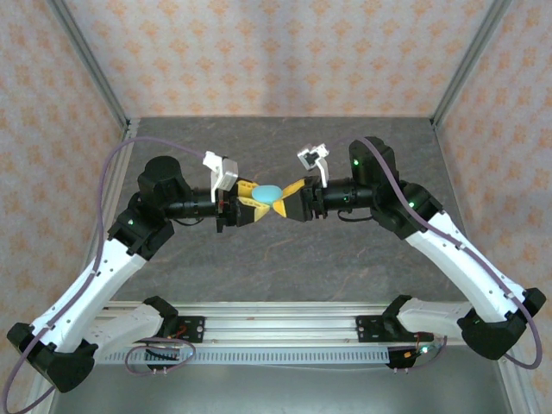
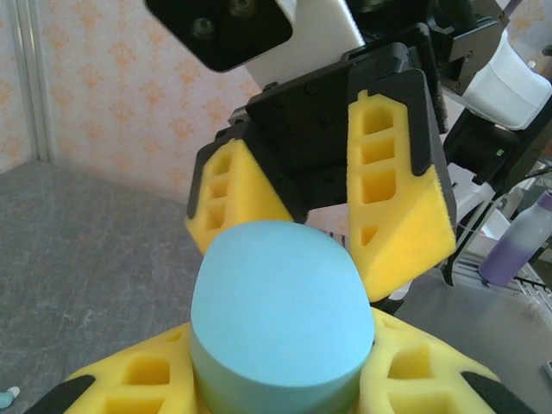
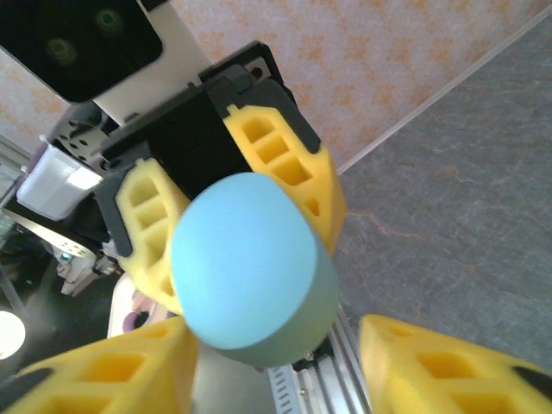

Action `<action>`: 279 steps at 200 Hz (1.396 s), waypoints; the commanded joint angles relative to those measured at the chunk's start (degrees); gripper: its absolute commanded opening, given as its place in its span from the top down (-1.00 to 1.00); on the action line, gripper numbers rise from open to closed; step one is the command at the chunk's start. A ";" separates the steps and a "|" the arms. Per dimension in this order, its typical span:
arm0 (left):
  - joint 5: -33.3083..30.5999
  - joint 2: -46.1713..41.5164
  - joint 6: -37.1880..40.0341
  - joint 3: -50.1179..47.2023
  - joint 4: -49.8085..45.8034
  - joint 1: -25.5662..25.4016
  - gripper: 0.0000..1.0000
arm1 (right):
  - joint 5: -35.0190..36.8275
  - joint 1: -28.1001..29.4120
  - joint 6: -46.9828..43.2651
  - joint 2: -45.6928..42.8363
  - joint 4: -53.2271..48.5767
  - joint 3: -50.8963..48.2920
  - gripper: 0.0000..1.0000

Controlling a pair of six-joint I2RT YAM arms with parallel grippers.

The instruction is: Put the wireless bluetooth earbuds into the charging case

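Observation:
A light blue oval charging case (image 1: 269,195) hangs in the air above the middle of the grey table. My left gripper (image 1: 255,197) is shut on it, its yellow foam fingers (image 2: 142,379) pressed to both sides of the case (image 2: 280,302). My right gripper (image 1: 288,200) faces it from the other side, open. In the right wrist view the left finger (image 3: 112,371) is close beside the case (image 3: 246,259) and the right finger (image 3: 448,366) stands clear of it. A tiny whitish-teal piece (image 2: 7,398), seemingly an earbud, lies on the table.
The grey table (image 1: 285,259) is enclosed by patterned walls with metal corner posts (image 1: 90,60). An aluminium rail (image 1: 285,328) runs along the near edge between the arm bases. A purple bottle (image 2: 517,241) and a white container (image 2: 509,78) stand beyond the table.

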 commanded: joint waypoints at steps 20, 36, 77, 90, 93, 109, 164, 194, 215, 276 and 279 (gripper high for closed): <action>4.10 -0.09 0.35 1.84 0.42 -0.49 1.00 | 5.51 -0.15 3.38 0.70 4.63 1.58 0.28; 4.32 -0.44 0.54 1.59 0.48 -0.44 1.00 | 8.28 -0.70 4.01 0.87 3.75 1.89 0.39; 5.35 -1.08 1.11 1.31 -0.19 -0.43 1.00 | 7.86 -2.73 10.28 1.12 8.72 -0.10 0.45; 5.76 -0.99 1.12 1.19 -0.17 -0.49 1.00 | 6.02 -2.82 12.07 1.51 10.99 -0.59 0.45; 5.82 -0.99 1.11 1.14 -0.14 -0.49 1.00 | 5.59 -2.82 12.43 1.57 11.50 -0.58 0.45; 6.21 -0.95 1.11 0.96 0.00 -0.42 1.00 | 3.53 -2.82 13.72 1.59 13.30 -0.89 0.45; 7.18 -0.63 1.34 1.14 0.18 -0.45 1.00 | 3.71 -2.83 17.21 2.84 16.16 -2.11 0.25; 7.01 -0.68 1.34 1.12 0.03 -0.43 1.00 | 6.00 -2.82 18.66 2.97 15.97 -2.57 0.06; 6.74 -0.79 1.81 1.06 -0.60 -0.47 1.00 | 8.51 -3.09 19.52 2.97 14.79 -2.67 -0.03; 4.27 -1.08 2.22 -0.36 -0.97 -0.49 1.00 | 8.25 -3.61 21.47 2.19 15.87 -3.96 -0.18; 4.07 -1.08 2.34 -0.32 -1.05 -0.44 1.00 | 7.97 -3.62 21.46 2.20 16.19 -4.10 -0.19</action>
